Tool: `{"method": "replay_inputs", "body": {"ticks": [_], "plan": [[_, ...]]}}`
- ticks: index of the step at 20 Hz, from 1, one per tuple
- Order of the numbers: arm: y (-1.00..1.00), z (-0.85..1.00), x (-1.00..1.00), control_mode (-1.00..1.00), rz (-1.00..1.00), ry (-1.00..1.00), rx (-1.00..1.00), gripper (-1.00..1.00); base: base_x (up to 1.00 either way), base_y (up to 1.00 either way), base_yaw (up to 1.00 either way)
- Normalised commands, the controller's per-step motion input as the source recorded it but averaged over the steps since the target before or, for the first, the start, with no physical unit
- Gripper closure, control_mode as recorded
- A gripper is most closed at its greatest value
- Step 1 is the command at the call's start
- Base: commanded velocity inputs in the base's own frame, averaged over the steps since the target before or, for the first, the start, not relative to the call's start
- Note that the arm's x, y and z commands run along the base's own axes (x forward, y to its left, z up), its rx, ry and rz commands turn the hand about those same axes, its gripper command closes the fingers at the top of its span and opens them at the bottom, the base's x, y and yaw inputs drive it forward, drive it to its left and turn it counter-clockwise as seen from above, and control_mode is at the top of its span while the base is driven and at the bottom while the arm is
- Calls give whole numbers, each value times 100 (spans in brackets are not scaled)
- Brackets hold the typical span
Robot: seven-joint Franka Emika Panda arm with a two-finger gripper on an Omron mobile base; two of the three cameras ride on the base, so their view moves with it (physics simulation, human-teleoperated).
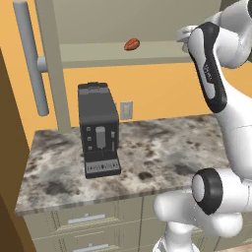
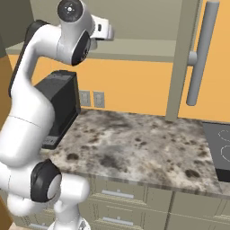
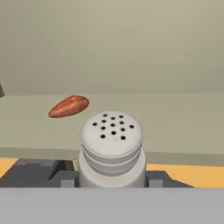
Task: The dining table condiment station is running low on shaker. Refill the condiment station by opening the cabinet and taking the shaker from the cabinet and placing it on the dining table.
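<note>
Cabinet (image 1: 147, 49) shelf edge below — shaker (image 3: 112, 148) clamped between fingers (image 3: 65, 179).

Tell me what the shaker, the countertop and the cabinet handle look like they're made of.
The shaker: pale grey, matte, with a perforated ribbed cap; plastic or ceramic, can't tell which. The countertop: mottled grey, brown and white with a thin edge, which suggests polished stone like granite or marble. The cabinet handle: a smooth grey bar with soft shading, probably brushed metal.

I stand in a kitchen: marbled stone counter (image 1: 162, 147), coffee machine (image 1: 98, 129), wall cabinet (image 1: 51, 64), drawers (image 2: 134, 202), stove cooktop (image 2: 218, 150).
</note>
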Motion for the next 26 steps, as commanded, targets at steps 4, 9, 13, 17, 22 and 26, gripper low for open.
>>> {"method": "replay_inputs", "body": {"ticks": [4, 9, 13, 17, 22, 26], "plan": [[0, -42, -100, -100, 2, 2, -5, 100, 0, 0, 0], [12, -77, -100, -100, 1, 20, -11, 100, 0, 0, 0], [0, -77, -69, -100, 0, 11, -10, 100, 0, 0, 0], [0, -30, -2, -100, 0, -2, -2, 100, 0, 0, 0], [0, -2, 0, -100, 0, -1, 0, 100, 0, 0, 0], [0, 0, 0, -100, 0, 0, 0, 100, 0, 0, 0]]}}
